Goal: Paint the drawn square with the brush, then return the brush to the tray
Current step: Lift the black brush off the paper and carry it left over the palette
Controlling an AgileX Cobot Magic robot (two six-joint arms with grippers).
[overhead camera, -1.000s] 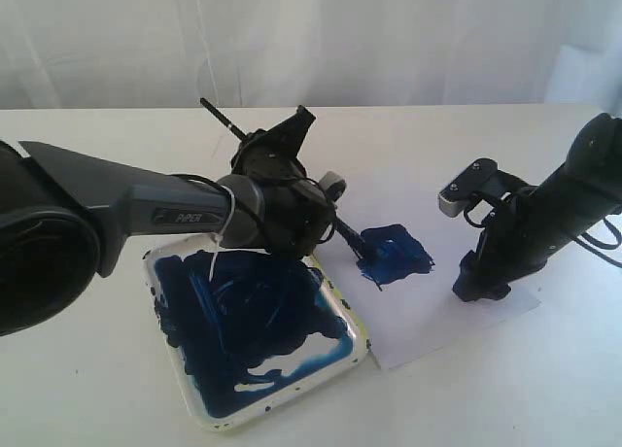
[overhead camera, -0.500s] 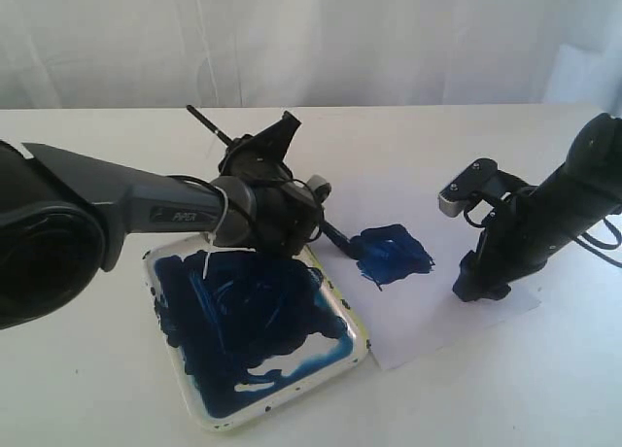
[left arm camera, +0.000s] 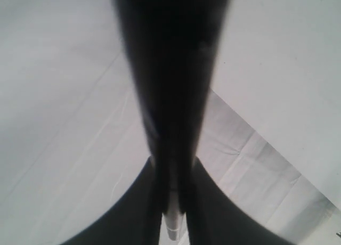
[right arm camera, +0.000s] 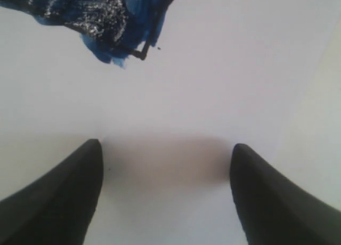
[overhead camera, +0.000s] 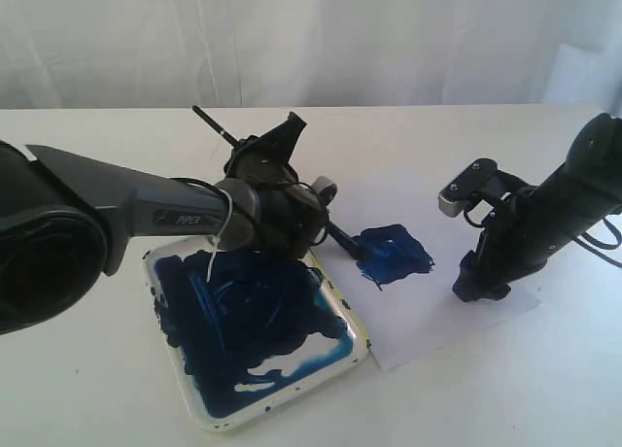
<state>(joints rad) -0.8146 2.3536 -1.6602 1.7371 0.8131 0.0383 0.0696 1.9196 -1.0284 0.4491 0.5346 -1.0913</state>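
The drawn square (overhead camera: 394, 253) on the white paper is smeared dark blue; the right wrist view shows its black outline corner (right arm camera: 139, 52). My left gripper (overhead camera: 284, 212) is shut on the brush (overhead camera: 216, 125), whose black handle slants up to the back left. The brush's wet tip (overhead camera: 352, 243) reaches the square's left edge. In the left wrist view the brush (left arm camera: 170, 96) is a dark blur running between the fingers of the left gripper (left arm camera: 173, 202). The tray (overhead camera: 362, 342), full of blue paint, lies just in front of the left gripper. My right gripper (overhead camera: 481, 284) (right arm camera: 165, 145) stands open, tips down on the paper, holding nothing.
The paper sheet (overhead camera: 437, 316) lies to the right of the tray, its near corner by the tray's right rim. The left arm (overhead camera: 117, 209) stretches over the table's left side. A white curtain (overhead camera: 389, 39) closes off the back.
My left gripper has hardly moved with the brush, the tip staying at the blue patch's left edge. The right arm has not moved.
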